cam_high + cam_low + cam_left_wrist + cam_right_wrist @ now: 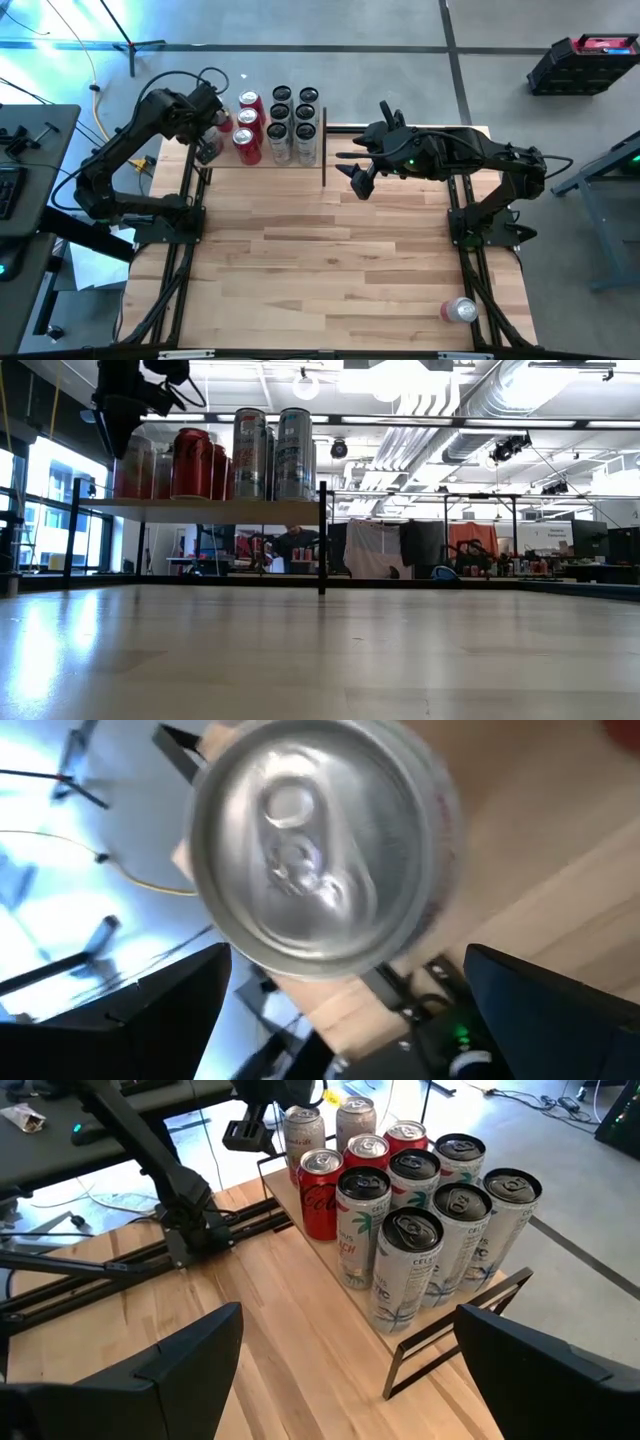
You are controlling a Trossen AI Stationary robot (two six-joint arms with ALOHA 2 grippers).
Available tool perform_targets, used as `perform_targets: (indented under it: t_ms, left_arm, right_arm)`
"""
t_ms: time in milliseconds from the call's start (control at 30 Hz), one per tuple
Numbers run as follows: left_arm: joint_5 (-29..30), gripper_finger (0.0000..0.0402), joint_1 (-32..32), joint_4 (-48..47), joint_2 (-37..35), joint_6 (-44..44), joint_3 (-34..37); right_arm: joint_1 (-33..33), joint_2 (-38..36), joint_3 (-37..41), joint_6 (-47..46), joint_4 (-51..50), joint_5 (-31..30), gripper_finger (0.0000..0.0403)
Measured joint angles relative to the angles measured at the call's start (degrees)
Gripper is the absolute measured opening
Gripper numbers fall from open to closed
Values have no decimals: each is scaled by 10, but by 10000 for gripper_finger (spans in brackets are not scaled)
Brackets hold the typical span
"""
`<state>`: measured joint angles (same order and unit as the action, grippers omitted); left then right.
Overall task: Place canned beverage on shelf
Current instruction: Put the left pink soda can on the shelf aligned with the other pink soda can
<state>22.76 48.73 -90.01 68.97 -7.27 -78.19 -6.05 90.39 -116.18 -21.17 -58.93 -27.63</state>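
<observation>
The can [320, 850] sits between the left gripper's [212, 122] parted fingers (grip unclear); right gripper [358, 172] gapes.

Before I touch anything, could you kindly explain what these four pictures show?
It is a robot with two dark arms at a wooden table. One picture looks straight down from above, one looks level across the tabletop, and two come from cameras on the arms' wrists. The shelf at the table's far edge carries red cans and tall white cans. The left arm reaches over the shelf, its jaws open above a silver can top. The right arm hovers beside the shelf, jaws open and holding nothing. One loose can stands upright near the table's near right corner.
</observation>
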Motion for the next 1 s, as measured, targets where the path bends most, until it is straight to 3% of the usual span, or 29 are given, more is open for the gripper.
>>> perform_targets:
  t_ms: [400, 767, 1000]
  left_arm:
    - [-101, 392, 0, 0, -34, 42, 0]
    - [-64, 392, 0, 77, -34, 37, 0]
    - [-25, 392, 0, 59, -35, 43, 0]
  right_arm:
    - [0, 0, 0, -20, -4, -9, 348]
    - [0, 0, 0, -24, -4, -9, 348]
    - [-4, 0, 0, -23, -4, -9, 348]
